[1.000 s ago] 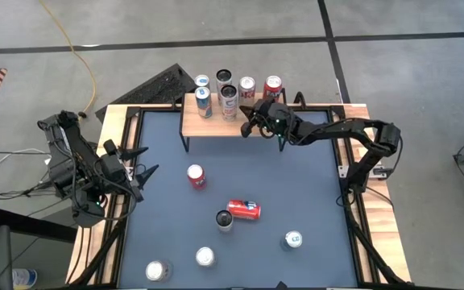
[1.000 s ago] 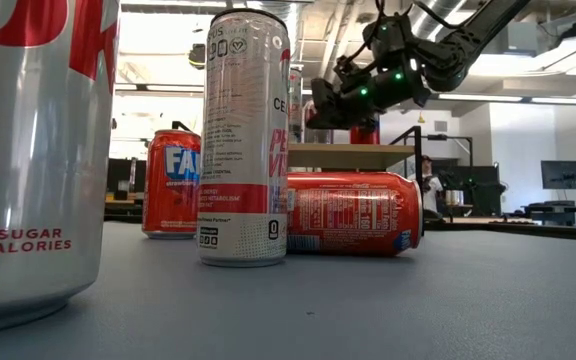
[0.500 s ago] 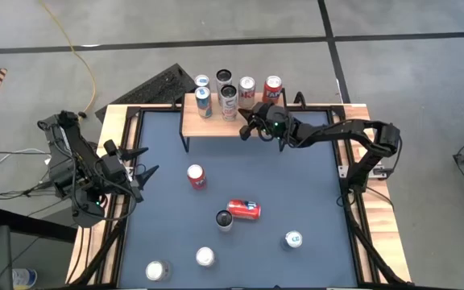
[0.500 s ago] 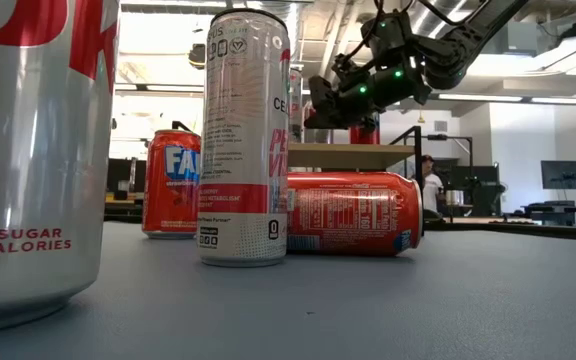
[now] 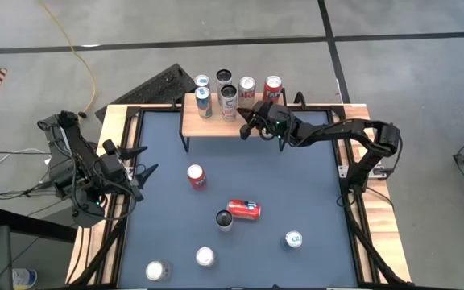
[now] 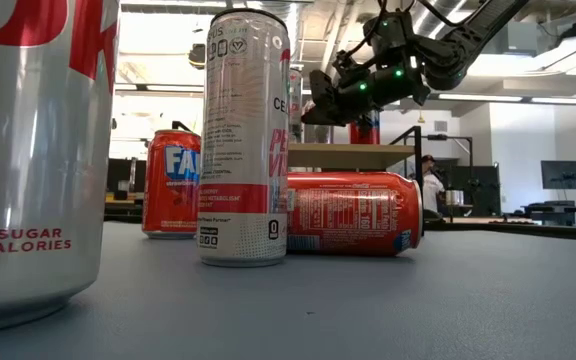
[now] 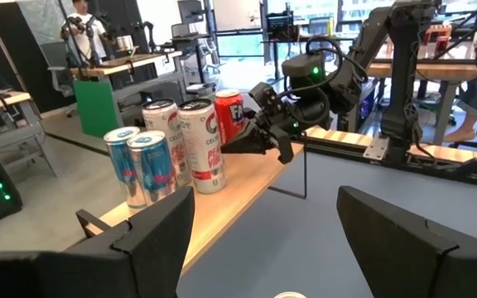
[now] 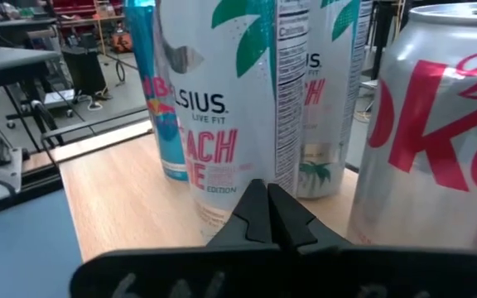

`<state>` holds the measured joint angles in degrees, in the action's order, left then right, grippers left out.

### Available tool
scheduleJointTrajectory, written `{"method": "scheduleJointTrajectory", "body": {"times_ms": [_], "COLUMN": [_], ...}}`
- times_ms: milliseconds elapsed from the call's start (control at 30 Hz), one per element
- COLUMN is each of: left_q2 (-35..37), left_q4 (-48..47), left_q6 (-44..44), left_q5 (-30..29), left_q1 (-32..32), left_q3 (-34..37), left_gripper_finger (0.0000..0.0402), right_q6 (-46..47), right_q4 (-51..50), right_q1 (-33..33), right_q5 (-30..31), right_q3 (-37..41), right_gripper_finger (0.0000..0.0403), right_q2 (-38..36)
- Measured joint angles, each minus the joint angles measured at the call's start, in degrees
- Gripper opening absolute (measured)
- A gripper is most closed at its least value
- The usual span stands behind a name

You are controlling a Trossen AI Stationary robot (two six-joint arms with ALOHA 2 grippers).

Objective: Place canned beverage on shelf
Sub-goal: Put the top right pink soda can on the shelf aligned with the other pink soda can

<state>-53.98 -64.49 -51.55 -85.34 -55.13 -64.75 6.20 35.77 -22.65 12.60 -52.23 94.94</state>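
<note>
You have a dark blue-grey table mat [image 5: 296, 185] carrying a light wooden black-legged shelf [image 5: 208, 125] at its far edge. Six upright cans [image 5: 228, 97] stand on it. Six more cans [image 5: 242, 209] sit on the mat, one red one lying down

A robotics lab: concrete floor [image 5: 409, 80] with a loose yellow cable [image 5: 77, 56], desks [image 7: 131, 62] carrying monitors [image 6: 565, 175], exposed ceiling pipes [image 6: 343, 25], a person [image 7: 85, 25] at another arm station.

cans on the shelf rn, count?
6 on the shelf: two blue at its left, two tall white mid, Diet Coke, red can right. None look hidden.
</note>
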Motion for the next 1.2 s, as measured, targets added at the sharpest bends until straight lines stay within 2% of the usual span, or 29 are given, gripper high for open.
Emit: {"method": "scheduleJointTrajectory", "body": {"times_ms": [933,1200], "left_q2": [0.0,0.3], "left_q4": [0.2,0.1], "left_q6": [-1.7,-0.9], "left_q5": [2.0,2.6], "left_q1": [0.0,0.0], "left_q3": [0.0,0.0], "left_gripper_finger": [0.0288,0.0288], "right_q6": [-1.7,0.9], "right_q4": [-4.1,-3.7], "right_q1": [2.0,2.0], "right_q5": [-1.0,-3.7], "right_q3": [0.0,-1.3], "right_gripper_finger": [0.0000,0.0000], "right_q2": [0.0,0.0]}}
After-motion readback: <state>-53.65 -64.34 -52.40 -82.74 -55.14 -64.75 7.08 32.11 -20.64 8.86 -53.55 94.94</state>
